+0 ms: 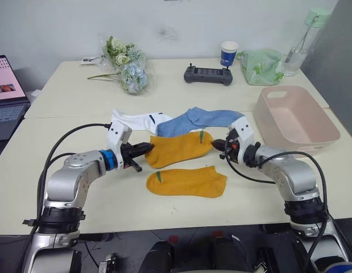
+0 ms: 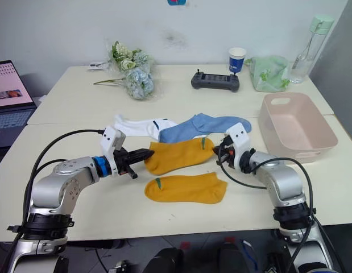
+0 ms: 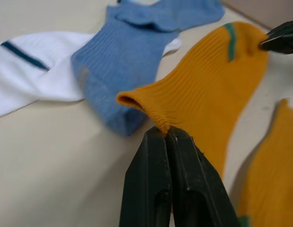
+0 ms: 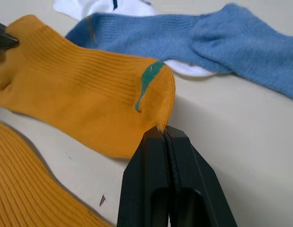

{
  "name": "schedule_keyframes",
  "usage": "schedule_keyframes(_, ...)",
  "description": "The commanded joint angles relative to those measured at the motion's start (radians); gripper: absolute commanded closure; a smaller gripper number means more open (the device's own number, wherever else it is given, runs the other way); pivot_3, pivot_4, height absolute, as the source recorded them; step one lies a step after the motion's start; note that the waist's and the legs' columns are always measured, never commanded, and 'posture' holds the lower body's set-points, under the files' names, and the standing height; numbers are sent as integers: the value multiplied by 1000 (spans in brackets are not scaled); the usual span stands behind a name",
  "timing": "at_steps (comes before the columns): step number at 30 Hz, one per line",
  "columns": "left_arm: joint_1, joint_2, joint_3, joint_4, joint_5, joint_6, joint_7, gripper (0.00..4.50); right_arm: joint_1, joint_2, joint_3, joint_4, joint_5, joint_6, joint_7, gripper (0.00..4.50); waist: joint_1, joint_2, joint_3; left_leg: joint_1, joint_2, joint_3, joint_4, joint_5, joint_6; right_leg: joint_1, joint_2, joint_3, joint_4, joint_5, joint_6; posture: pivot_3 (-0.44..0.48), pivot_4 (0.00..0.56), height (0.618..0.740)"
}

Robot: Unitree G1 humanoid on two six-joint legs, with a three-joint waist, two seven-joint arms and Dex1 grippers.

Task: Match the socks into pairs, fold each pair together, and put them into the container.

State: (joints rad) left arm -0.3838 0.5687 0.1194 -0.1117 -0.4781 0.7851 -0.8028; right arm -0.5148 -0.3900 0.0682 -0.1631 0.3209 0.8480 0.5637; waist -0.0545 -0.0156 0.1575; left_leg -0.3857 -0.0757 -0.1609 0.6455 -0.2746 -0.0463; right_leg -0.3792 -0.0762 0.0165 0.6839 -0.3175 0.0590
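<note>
1. Mustard-yellow knit is being pinched at both ends: the left gripper (image 1: 149, 147) is clamped on the cuff edge of the far mustard-yellow sock (image 1: 181, 149), and the right gripper (image 1: 218, 144) is clamped on its toe corner beside the green tab.
2. Judging by this, the matching step is under way; the next move is probably calling for both arms lifting this sock evenly and laying it squarely over the near mustard-yellow sock (image 1: 187, 182), which is lying nearer the table's front edge.
3. Light blue socks (image 1: 201, 120) and a white sock (image 1: 136, 120) are waiting just behind, overlapping, toward the table's middle.
4. Pale pink container (image 1: 295, 119) is sitting by the table's right edge, holding no socks.
5. A blue-and-white paper cup (image 1: 229, 53) near the back edge is carrying print too small to read; the socks are showing no legible writing.
</note>
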Motion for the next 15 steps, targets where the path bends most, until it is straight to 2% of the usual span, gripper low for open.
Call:
schedule_keyframes(1,-13,-94,63,-184,-203,238,115,4464,-98,5,-21,36,11,-39,14,4496,-1,0,0,0,0,0,0,0,0,0,0,0,0,0,0,0,150,740)
schedule_keyframes(4,34,-187,68,-286,-300,389,223,4464,-165,21,7,118,-9,-78,30,4496,-2,0,0,0,0,1,0,0,0,1,0,0,0,0,0,0,150,740)
schedule_keyframes(9,127,-343,90,-365,-381,510,399,4464,-212,25,73,211,-60,-147,66,4496,-2,0,0,1,1,1,0,0,0,1,0,0,0,0,0,0,150,740)
schedule_keyframes(15,225,-392,16,-401,-389,497,447,4464,-211,55,152,296,-106,-208,105,4496,-1,0,0,1,1,2,0,0,0,1,0,1,0,0,0,0,150,740)
